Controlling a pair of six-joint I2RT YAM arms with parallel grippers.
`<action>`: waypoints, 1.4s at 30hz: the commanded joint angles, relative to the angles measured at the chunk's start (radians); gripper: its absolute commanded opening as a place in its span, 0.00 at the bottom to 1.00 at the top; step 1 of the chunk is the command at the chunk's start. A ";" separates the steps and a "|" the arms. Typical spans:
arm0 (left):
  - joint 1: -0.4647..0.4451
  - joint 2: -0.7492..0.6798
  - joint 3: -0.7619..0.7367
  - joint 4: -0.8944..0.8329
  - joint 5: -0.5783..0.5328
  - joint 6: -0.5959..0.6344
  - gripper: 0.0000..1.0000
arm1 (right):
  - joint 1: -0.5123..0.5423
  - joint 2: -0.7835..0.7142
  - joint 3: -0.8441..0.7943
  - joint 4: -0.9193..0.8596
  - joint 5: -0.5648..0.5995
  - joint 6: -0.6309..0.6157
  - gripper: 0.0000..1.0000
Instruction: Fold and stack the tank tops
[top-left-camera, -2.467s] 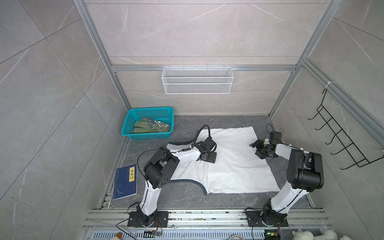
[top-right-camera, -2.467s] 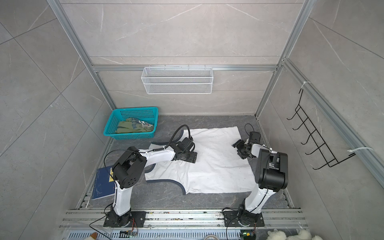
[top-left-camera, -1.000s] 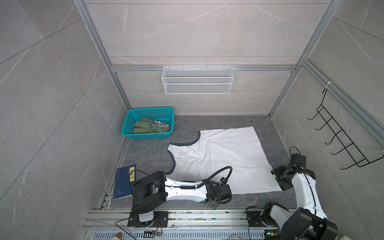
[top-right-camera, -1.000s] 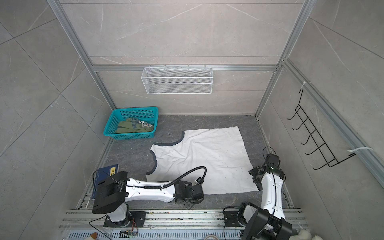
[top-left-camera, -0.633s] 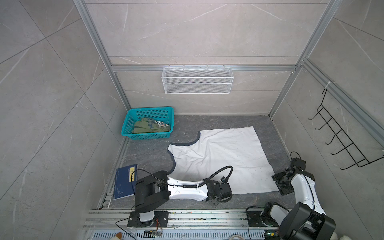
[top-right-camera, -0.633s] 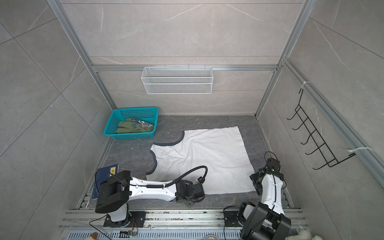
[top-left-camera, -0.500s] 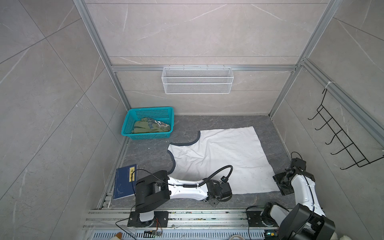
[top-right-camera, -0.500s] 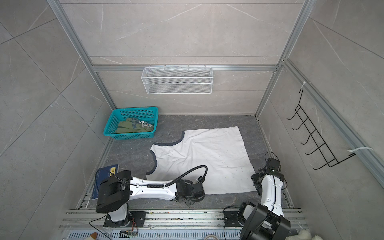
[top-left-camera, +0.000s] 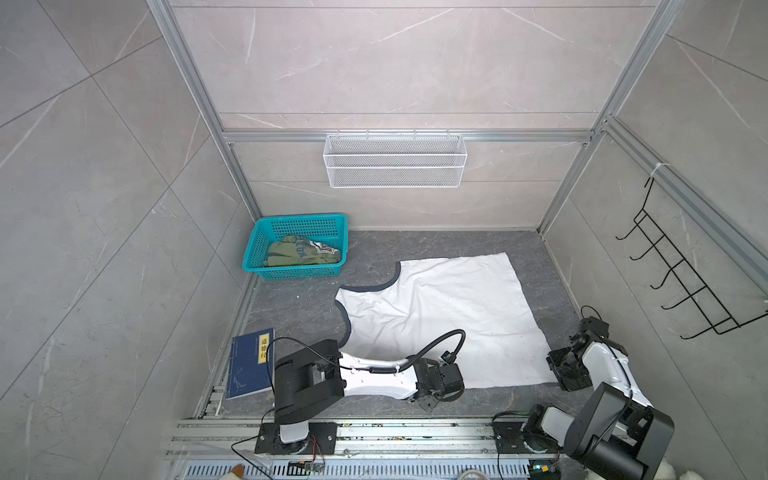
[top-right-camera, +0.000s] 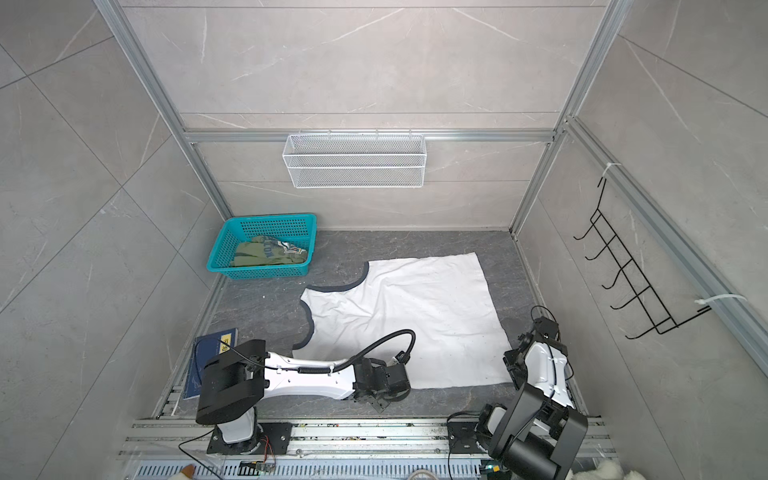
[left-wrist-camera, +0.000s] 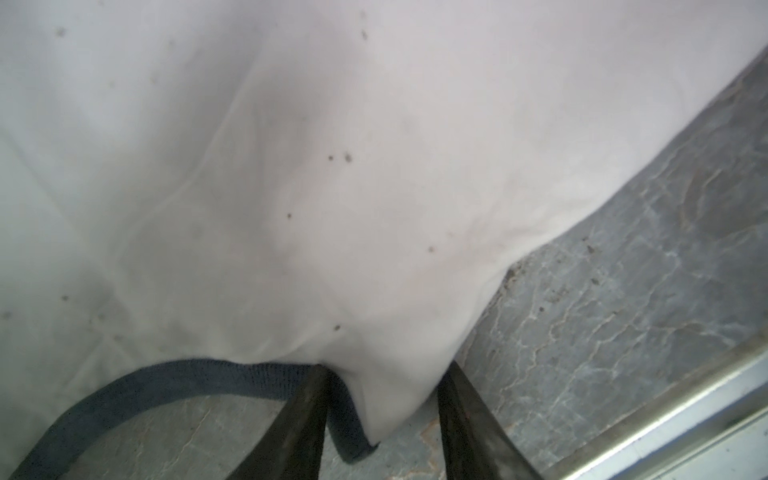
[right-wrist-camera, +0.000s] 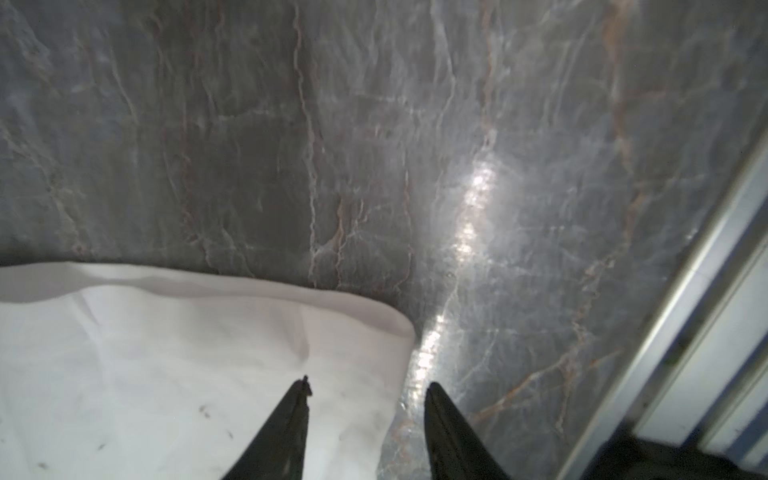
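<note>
White tank top (top-left-camera: 436, 316): strap tip between spread left jaws, hem corner between spread right jaws.

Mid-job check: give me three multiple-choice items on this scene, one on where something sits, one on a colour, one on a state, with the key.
1. Where is the olive green tank top?
A) in the teal basket
B) on the wall shelf
C) under the book

2. What colour is the trim on the white tank top?
A) red
B) navy
C) yellow

3. How do the jaws of the right gripper stand?
A) shut, with cloth lifted
B) out of view
C) apart, straddling the white top's corner edge

Key:
1 A, olive cloth shows inside the basket in both top views.
2 B, a dark blue band runs along the armhole and neck edges.
3 C, in the right wrist view the jaws stand apart with the cloth's edge between them.
</note>
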 joint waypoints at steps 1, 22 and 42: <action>0.011 0.018 0.016 0.011 0.011 0.019 0.43 | -0.009 0.035 -0.010 0.019 -0.014 0.008 0.39; 0.038 0.014 0.023 0.023 0.022 0.025 0.23 | -0.012 0.083 -0.029 0.105 -0.031 -0.014 0.00; 0.094 -0.069 0.087 -0.086 0.066 0.170 0.06 | -0.010 -0.085 0.094 0.056 -0.069 -0.118 0.00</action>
